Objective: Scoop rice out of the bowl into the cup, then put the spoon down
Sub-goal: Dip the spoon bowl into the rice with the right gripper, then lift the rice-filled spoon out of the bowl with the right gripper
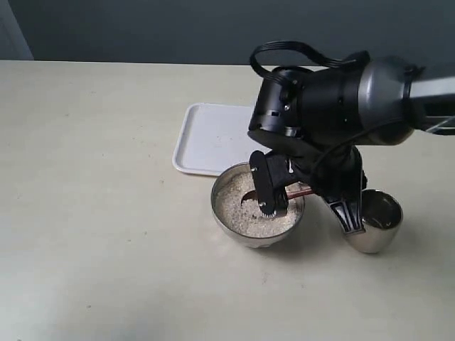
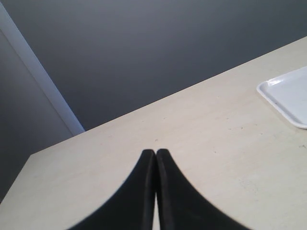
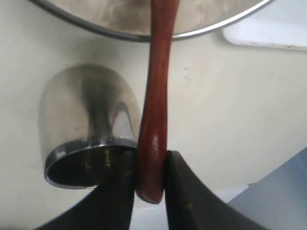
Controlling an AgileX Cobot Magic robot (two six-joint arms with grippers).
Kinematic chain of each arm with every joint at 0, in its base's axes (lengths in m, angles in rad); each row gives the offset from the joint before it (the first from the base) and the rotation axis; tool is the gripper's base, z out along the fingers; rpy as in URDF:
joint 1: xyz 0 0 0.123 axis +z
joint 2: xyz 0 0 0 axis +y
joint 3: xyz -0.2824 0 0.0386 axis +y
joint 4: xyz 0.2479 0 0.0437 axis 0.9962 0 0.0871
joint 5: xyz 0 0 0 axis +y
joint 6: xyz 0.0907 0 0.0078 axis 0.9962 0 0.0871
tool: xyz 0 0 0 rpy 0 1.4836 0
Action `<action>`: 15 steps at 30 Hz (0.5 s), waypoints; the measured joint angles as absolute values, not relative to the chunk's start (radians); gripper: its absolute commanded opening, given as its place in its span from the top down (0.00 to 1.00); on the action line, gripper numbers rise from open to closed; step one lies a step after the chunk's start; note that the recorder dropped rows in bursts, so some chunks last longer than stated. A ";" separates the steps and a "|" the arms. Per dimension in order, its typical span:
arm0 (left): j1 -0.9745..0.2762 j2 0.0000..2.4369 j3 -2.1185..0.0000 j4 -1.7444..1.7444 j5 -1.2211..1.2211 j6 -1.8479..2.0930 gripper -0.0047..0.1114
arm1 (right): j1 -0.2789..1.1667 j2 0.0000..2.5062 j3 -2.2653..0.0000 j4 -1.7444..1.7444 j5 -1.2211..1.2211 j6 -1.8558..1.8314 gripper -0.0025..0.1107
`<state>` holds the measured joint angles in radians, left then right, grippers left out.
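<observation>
Beside the cup [image 1: 375, 229], the right gripper [image 3: 150, 160] pinches the spoon [image 3: 158, 72] by its very end; it could wobble and spill rice [image 1: 244, 213] outside the bowl [image 1: 215, 203].

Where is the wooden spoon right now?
Right of centre in the exterior view, the spoon is held by the right gripper, its tip in the rice of the bowl, left of the cup.

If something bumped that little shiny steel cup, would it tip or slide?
Probably slides easily: the small shiny steel cup looks smooth on a smooth beige table. It looks nearly empty, so likely light. Rounded sides suggest rolling if tipped.
</observation>
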<state>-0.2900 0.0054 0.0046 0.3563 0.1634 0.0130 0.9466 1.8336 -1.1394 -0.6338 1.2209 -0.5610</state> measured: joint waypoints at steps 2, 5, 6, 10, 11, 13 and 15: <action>-0.290 0.005 0.005 0.356 0.163 0.013 0.96 | 0.937 1.834 -1.139 -0.597 1.223 -0.566 0.99; -0.290 0.005 0.005 0.356 0.163 0.013 0.96 | 0.916 1.834 -1.143 -0.537 1.222 -0.584 0.99; -0.290 0.005 0.005 0.356 0.163 0.013 0.96 | 0.911 1.834 -1.143 -0.526 1.222 -0.589 0.99; -0.290 0.005 0.005 0.356 0.163 0.013 0.96 | 0.902 1.830 -1.144 -0.515 1.222 -0.603 0.99; -0.290 0.005 0.005 0.356 0.163 0.013 0.96 | 0.902 1.827 -1.144 -0.515 1.222 -0.606 0.99; -0.290 0.005 0.005 0.356 0.163 0.013 0.96 | 0.902 1.823 -1.144 -0.515 1.222 -0.609 0.99; -0.290 0.005 0.005 0.356 0.163 0.013 0.96 | 0.902 1.816 -1.144 -0.513 1.222 -0.611 0.99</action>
<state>-0.2900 0.0054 0.0046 0.3563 0.1634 0.0130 0.9020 1.8160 -1.1436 -0.5131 1.2221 -0.6110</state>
